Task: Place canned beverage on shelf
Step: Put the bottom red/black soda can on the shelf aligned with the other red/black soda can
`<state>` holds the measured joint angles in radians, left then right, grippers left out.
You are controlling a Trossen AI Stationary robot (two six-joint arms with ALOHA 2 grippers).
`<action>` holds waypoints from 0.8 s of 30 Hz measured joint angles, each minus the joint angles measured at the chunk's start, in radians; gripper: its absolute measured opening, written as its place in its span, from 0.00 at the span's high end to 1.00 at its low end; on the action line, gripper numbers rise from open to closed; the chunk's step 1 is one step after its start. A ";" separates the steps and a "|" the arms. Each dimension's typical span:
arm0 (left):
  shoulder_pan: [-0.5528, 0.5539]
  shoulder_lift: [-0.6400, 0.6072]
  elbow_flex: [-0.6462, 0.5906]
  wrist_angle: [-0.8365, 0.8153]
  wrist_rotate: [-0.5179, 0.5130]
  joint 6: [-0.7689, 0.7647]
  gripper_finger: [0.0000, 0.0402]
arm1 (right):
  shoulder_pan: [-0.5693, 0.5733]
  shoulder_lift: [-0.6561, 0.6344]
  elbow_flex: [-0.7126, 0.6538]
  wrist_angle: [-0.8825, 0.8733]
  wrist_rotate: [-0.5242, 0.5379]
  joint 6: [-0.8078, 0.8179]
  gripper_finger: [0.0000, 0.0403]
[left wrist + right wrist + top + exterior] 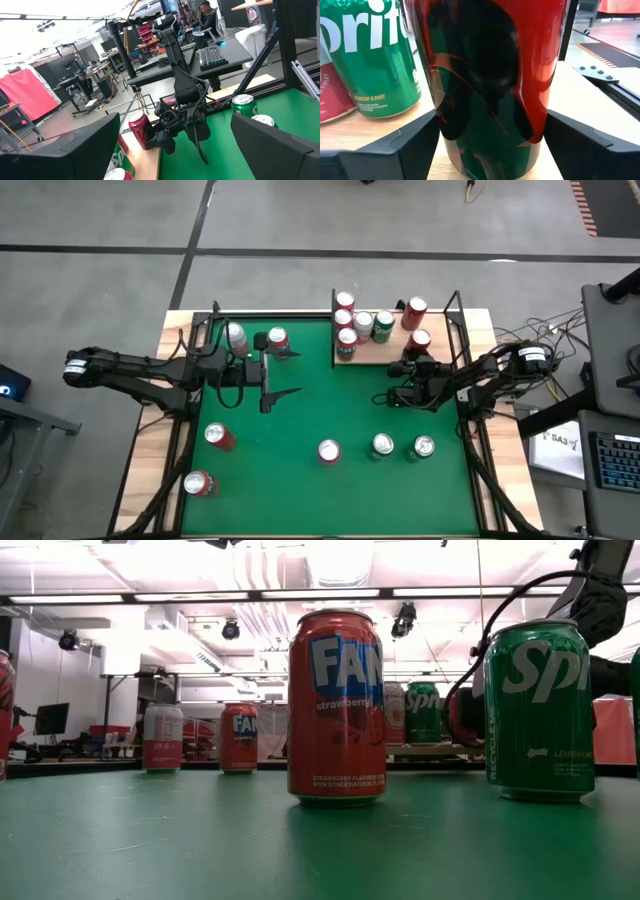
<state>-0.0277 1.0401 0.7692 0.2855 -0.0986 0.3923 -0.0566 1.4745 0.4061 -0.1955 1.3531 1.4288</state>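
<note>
R gripper point(409, 366) sits at the near edge of the shelf point(370, 356), fingers point(395, 145) spread either side of a glossy red can point(485, 85) standing upright on the pale wood; I can't tell if they still pinch it, so I'd judge this the release: widen fully, then back straight out toward the near side w/o nudging it into the green Sprite can point(367, 55) just beside it. L gripper point(270, 375) waits over the green felt at far left, fingers wide, holding nothing. Cans are smooth round metal cylinders, easy to tip; shelf is flat board w/ thin black rods.
</note>
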 joint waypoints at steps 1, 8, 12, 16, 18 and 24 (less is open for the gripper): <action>0.000 0.000 0.000 0.000 0.000 0.000 0.09 | -0.002 0.000 0.000 0.000 -0.001 0.000 0.20; 0.000 0.000 0.000 -0.002 0.000 0.000 0.09 | -0.037 0.000 0.000 0.004 -0.038 0.000 0.14; 0.000 0.000 0.000 -0.003 0.000 0.000 0.09 | -0.042 0.000 0.000 0.003 -0.044 0.000 0.14; 0.000 0.000 0.000 -0.005 0.000 0.004 0.09 | -0.042 -0.001 0.000 0.004 -0.057 0.000 0.13; 0.000 0.000 0.000 -0.005 0.000 0.007 0.09 | -0.042 -0.001 0.000 0.005 -0.065 0.000 0.13; 0.000 0.000 0.000 -0.005 0.000 0.007 0.09 | -0.042 -0.001 0.000 0.008 -0.067 0.000 0.13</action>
<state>-0.0277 1.0405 0.7692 0.2806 -0.0986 0.3996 -0.0990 1.4738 0.4065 -0.1871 1.2862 1.4288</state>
